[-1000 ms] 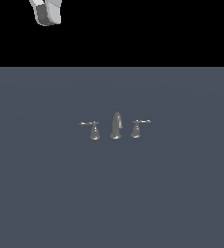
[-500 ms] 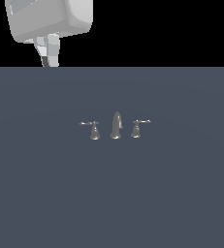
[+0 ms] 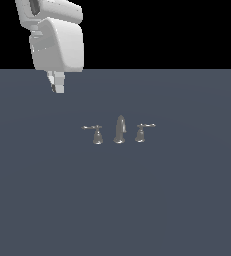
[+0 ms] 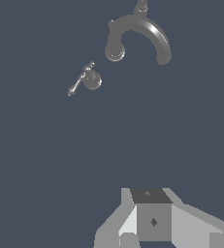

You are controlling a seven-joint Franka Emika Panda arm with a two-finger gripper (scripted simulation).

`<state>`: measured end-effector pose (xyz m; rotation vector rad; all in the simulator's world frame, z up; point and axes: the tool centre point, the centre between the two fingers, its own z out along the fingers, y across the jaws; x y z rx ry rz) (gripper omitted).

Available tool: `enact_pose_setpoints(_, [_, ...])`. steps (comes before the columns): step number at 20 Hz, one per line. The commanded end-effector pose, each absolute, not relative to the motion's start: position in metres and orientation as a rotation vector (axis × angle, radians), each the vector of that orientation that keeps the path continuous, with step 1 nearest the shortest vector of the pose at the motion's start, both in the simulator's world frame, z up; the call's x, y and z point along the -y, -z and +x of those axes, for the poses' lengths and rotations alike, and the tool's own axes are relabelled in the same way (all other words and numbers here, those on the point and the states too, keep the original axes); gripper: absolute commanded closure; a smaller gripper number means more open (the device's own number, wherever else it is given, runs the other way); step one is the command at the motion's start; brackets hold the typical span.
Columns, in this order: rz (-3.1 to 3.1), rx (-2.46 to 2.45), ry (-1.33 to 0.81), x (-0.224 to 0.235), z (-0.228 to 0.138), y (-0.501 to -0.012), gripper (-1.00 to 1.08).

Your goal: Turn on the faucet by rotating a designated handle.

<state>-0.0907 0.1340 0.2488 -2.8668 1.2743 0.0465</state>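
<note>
Progress is nil as far as the pictures show: the handle (image 3: 95, 133) stands untouched on the grey surface (image 3: 187, 200), its lever pointing toward the exterior view's left, just beside the spout (image 3: 119, 129), with the twin handle (image 3: 142, 131) on the spout's far side. The gripper (image 3: 57, 85) hangs well apart from the faucet, up and toward the exterior view's left. It holds nothing; whether its fingers are parted cannot be told. The approach, contact and turn all remain.

Dark grey floor (image 3: 187, 200) – faucet (image 3: 119, 130) standing mid-surface
</note>
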Motion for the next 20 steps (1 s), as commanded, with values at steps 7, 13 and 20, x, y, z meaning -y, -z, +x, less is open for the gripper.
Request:
enact_pose_setpoints(7, [-2.757, -1.495, -0.036, -0.141, -0.048, -0.207, 1.08])
enact_pose_setpoints(13, [-2.665, -1.658, -0.027, -0.141, -0.014, -0.175, 1.08])
enact_pose_setpoints(20, [-2.53, -1.862, -0.013, -0.134, 0.029, -0.134, 1.08])
